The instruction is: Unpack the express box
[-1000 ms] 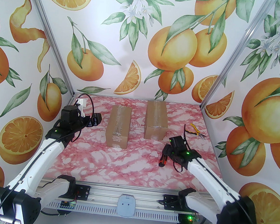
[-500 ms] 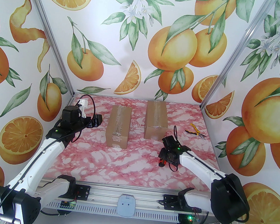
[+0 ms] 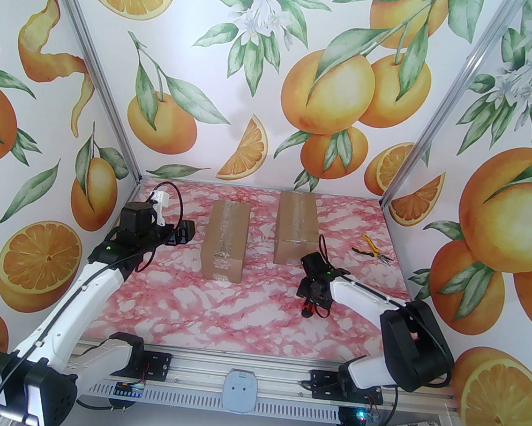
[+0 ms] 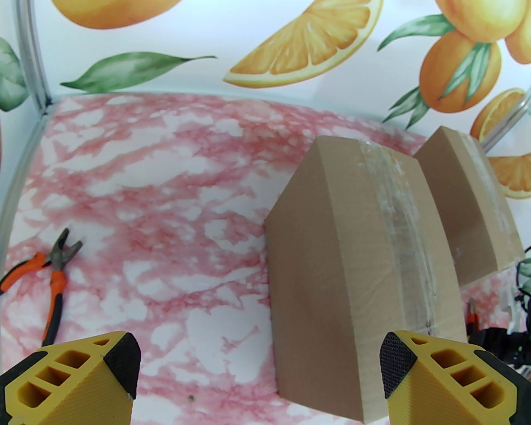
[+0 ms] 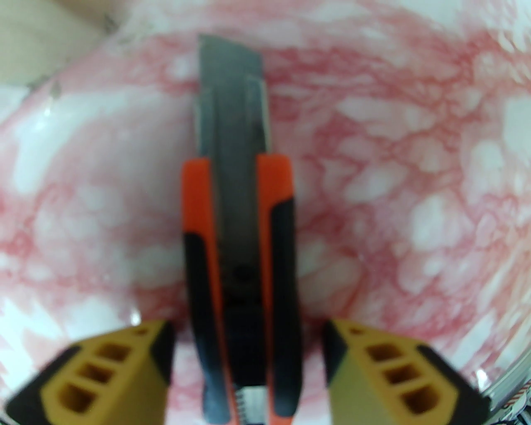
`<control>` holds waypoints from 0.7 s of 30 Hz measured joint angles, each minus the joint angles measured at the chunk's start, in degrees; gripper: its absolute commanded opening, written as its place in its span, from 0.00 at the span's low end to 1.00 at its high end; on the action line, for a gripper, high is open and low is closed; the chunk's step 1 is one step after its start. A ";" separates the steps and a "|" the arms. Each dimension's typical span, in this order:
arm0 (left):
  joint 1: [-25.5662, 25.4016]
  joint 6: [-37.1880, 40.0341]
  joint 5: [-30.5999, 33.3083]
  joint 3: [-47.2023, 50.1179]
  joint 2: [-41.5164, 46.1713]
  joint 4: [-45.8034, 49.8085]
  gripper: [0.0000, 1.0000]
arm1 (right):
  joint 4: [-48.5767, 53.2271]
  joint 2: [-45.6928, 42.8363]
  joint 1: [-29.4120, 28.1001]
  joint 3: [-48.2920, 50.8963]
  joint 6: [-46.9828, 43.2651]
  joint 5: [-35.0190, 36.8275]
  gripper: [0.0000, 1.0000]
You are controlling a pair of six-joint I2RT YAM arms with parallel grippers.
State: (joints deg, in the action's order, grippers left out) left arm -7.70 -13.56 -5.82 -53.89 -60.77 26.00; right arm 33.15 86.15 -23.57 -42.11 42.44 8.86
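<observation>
**Two taped boxes, and a knife lying between my right fingers**

Two cardboard boxes lie side by side on the pink marbled table (image 3: 236,317), both shut, each with clear tape (image 4: 408,236) running along its top. The left box (image 3: 224,243) sits near the middle of the table. The right box (image 3: 297,232) lies just beside it and a little farther back.

My left gripper (image 3: 182,234) hangs to the left of the left box, apart from it. Its jaws are spread as wide as they go and hold nothing. From my left wrist, the yellow fingers (image 4: 83,373) frame the near corner of that box (image 4: 344,286), which stands closer to the right-hand one. The right box (image 4: 468,207) shows behind it. Orange pliers (image 4: 54,269) lie on the table off to the left side of that view.

My right gripper (image 3: 312,301) points down over the utility knife (image 3: 307,309), in front of the right box. From my right wrist, the knife (image 5: 240,249) lies flat with its orange and black handle between my fingers (image 5: 124,373) and its blade out, pointing away. The jaws stand partly apart, with a strip of table showing on each side of the handle, so I am gripping nothing. Yellow pliers (image 3: 369,249) rest near the table's right edge, well clear of both boxes.
</observation>
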 measured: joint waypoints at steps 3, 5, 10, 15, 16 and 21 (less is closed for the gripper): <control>-0.11 -0.17 0.09 -1.53 -0.02 0.20 1.00 | -0.31 0.11 -0.02 -0.13 -1.09 -0.20 0.42; -0.28 -0.48 0.02 -2.67 -0.02 0.39 1.00 | -0.42 0.11 -0.02 -0.13 -1.66 -0.37 0.39; -0.87 -1.62 -0.44 -5.25 -0.04 0.96 1.00 | -0.11 -0.57 -0.17 -0.22 -3.37 -0.98 0.34; -2.84 -3.06 -2.51 -8.92 -1.92 1.57 1.00 | 2.21 -7.78 -2.73 -0.22 -6.64 -0.98 0.31; -3.65 -3.32 -3.06 -10.08 -2.73 1.75 1.00 | 2.45 -10.36 -3.54 -0.24 -7.56 -1.01 0.31; -8.61 -4.02 -5.29 -15.47 -6.56 2.49 0.99 | 3.48 -22.80 -7.91 -1.40 -12.74 -1.05 0.30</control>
State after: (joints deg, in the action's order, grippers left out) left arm -16.32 -17.58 -11.11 -69.36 -67.33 28.49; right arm 36.62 63.35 -31.48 -43.51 29.69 7.81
